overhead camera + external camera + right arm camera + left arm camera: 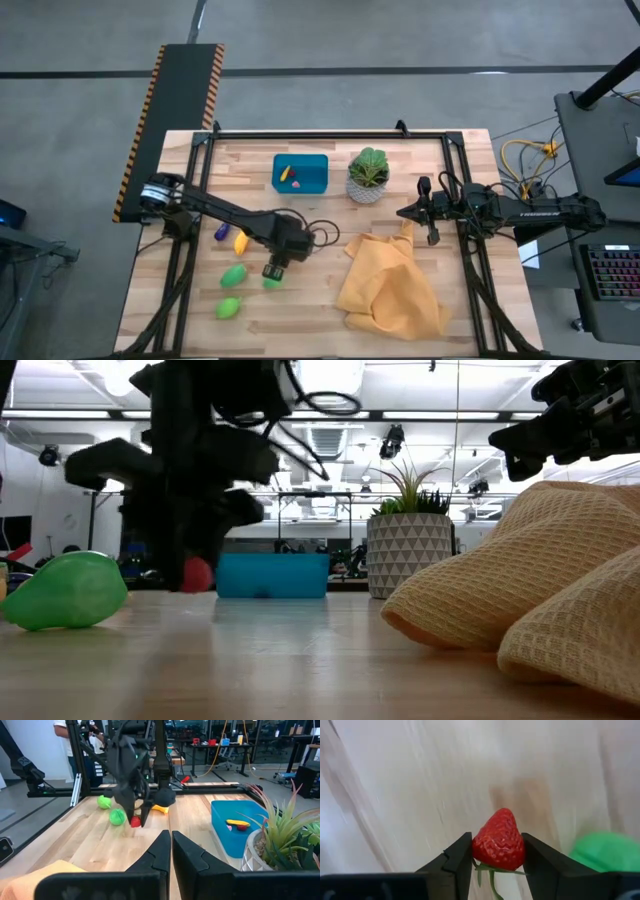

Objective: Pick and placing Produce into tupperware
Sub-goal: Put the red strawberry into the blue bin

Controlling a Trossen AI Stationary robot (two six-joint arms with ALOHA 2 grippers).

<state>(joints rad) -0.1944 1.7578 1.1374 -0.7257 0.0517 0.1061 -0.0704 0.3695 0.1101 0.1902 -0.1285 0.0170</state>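
Nearest the table's front edge we note two loose green pieces of produce: one low (228, 307), another just behind it (233, 275). They lie free on the wood, probably waiting their turn.

Just past them, the left gripper (273, 272) hangs close over the board, jaws partly closed around a red toy strawberry (498, 840). In the left wrist view the two dark fingers (457, 862) press its sides with the tip pointing away. We judge the pinch sits across the widest part so the berry cannot slip during the carry. A third green piece (271, 284) sits right beside the gripper, untouched.

To the right, a crumpled yellow cloth (388, 283) covers part of the table; it plays no role that we can see.

Farther back on the left lie a yellow piece (240, 241) and a purple piece (221, 231), side by side.

The right gripper (431, 237) waits above the cloth's far edge, jaws fully shut and empty, held clear of the left arm's path.

Farthest back stands the teal tupperware (318, 174), with a small yellow piece (284, 174) and a tiny red one inside. Beside it is a potted plant (368, 175). The strawberry is well apart from the container, so the transfer looks barely begun.
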